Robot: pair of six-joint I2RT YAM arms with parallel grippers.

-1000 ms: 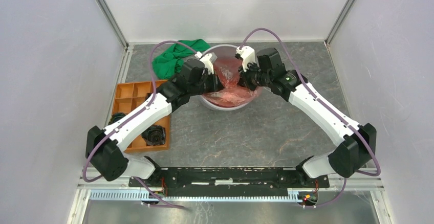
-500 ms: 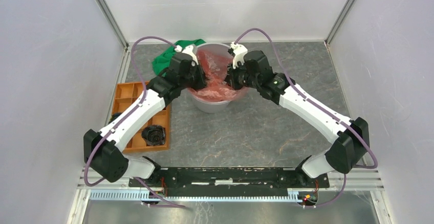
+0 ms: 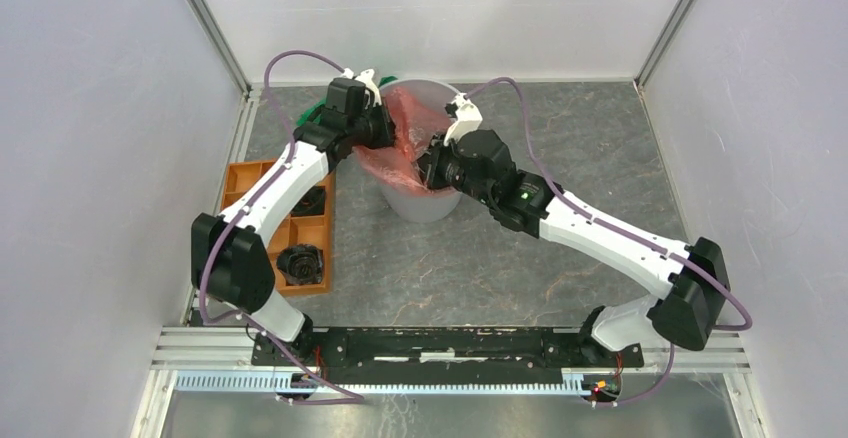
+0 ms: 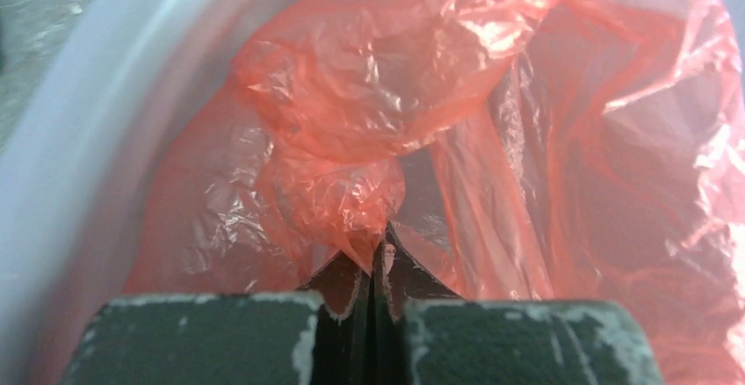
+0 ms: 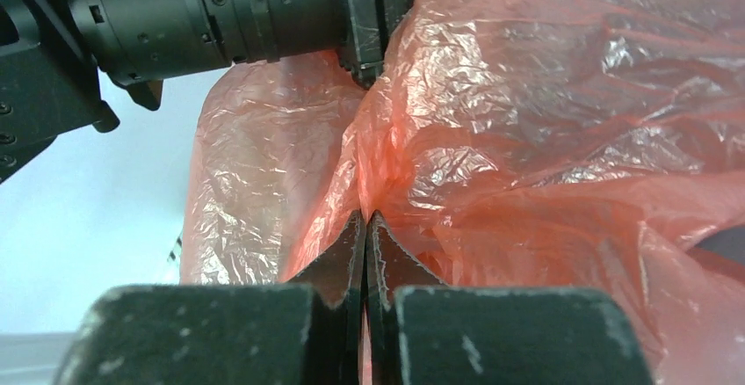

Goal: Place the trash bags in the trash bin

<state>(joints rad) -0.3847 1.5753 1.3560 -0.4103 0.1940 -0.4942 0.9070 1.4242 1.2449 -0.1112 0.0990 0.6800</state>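
The translucent red trash bag (image 3: 405,128) lies in and over the mouth of the light-grey trash bin (image 3: 425,203) at the back middle of the table. My left gripper (image 3: 385,126) is at the bin's left rim, shut on a pinch of the bag (image 4: 351,200); the bin's grey wall (image 4: 79,139) shows to its left. My right gripper (image 3: 432,163) is at the bin's front right rim, shut on another fold of the bag (image 5: 492,139). The left gripper's wrist (image 5: 220,16) shows across from it, with bag film stretched between the two.
An orange compartment tray (image 3: 245,183) with dark round parts stands left of the bin. A green cloth (image 3: 318,110) lies behind the left arm, mostly hidden. White enclosure walls and metal rails border the grey table (image 3: 560,158).
Both grippers moved left, the left one also toward the back, with the bag held. The bin shifted left with them and now shows more of its outer wall. The bag spread over the bin's mouth.
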